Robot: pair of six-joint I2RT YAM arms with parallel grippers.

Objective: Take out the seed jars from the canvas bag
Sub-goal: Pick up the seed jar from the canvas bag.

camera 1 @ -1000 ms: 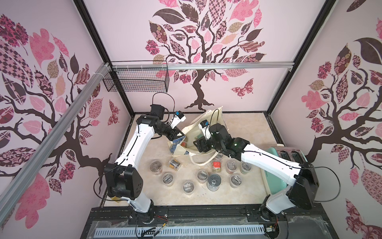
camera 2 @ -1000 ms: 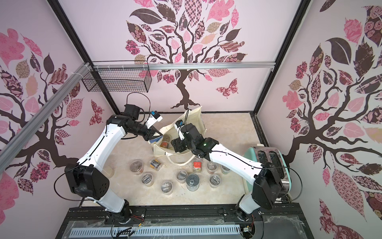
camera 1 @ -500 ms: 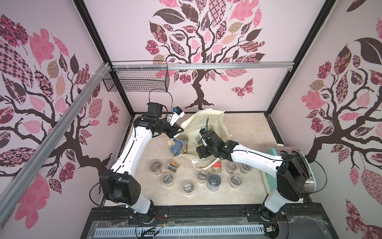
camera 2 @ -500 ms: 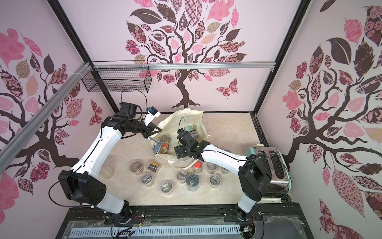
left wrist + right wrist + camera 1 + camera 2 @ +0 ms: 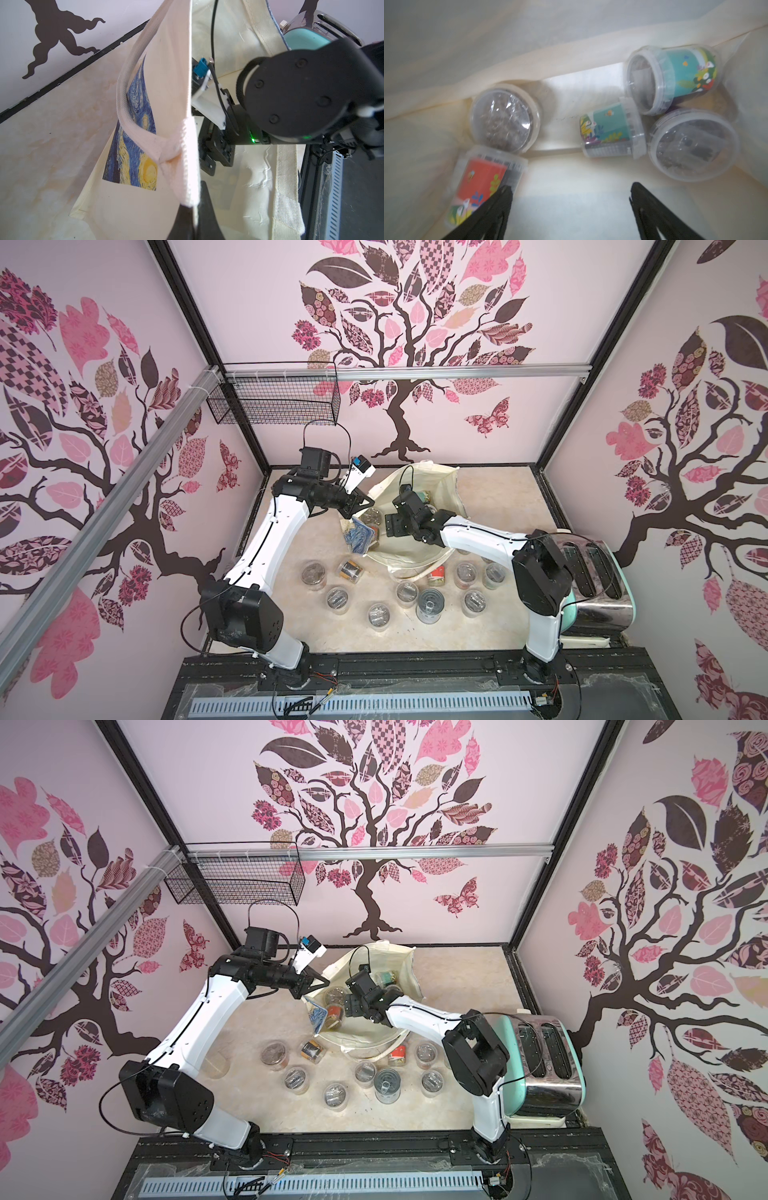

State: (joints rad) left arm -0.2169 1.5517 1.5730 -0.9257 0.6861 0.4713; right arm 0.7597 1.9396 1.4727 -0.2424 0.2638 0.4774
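Your seed jars [image 5: 610, 131] are split between two places. Inside the canvas bag [image 5: 440, 485], which stands open at the back of the table [image 5: 498, 506], the right wrist view shows five on its floor. A red-labelled jar [image 5: 481, 182] lies on its side, partly behind one finger, with a clear-lidded jar [image 5: 503, 118] touching it. Three more are clustered deeper in, two of them with teal labels. In front of the bag, both top views show nine or so unloaded jars [image 5: 337, 599] standing or lying loose on the table, with a metal can [image 5: 430, 605] among them. By that count you are, I judge, past halfway, with at least those five left to fetch. More could be hidden under folds of cloth. Your right gripper [image 5: 571, 193] is down inside the bag, jaws spread wide with nothing between them. Your left gripper [image 5: 196, 203] is pinched closed on the bag's rim, holding the mouth open.
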